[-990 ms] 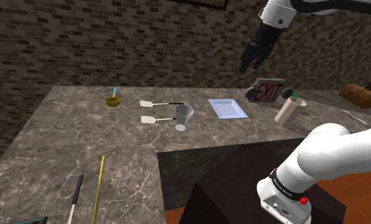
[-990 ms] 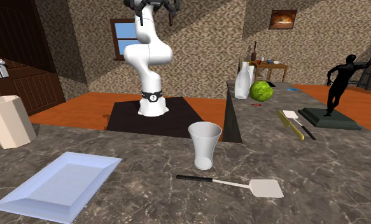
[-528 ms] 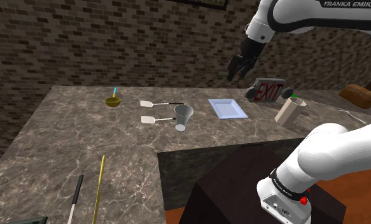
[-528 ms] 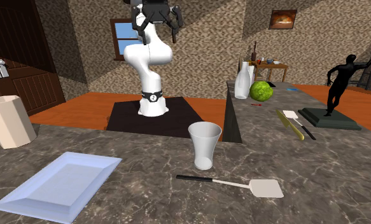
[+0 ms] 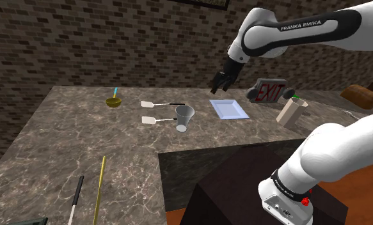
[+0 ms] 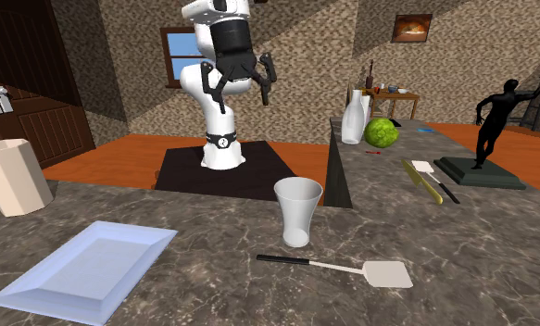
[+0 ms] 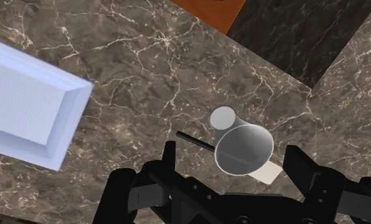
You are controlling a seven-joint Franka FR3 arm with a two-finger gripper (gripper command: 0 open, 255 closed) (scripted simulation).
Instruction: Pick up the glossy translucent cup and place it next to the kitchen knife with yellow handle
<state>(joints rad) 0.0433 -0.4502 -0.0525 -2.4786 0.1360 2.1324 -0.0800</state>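
Fig. 1. The black pincer [image 5: 218,82] hangs in the air above the marble-patterned table [image 5: 63,134], released, its 2 fingers [image 6: 264,81] standing well apart with nothing between them. The translucent cup [image 5: 184,118] stands upright on the table, rim upward, between a pale rectangular tray [image 5: 228,108] and 2 white spatulas, just beside the black handle of the nearer spatula [image 5: 150,119]. In the wrist view the cup [image 7: 241,149] appears from above, far below the pincer [image 7: 233,153] and apart from the tray [image 7: 25,114]. In the second exterior view the cup [image 6: 297,211] is well apart from the yellow-handled knife [image 6: 423,181], which lies flat on another wing of the table near a black statuette [image 6: 499,120].
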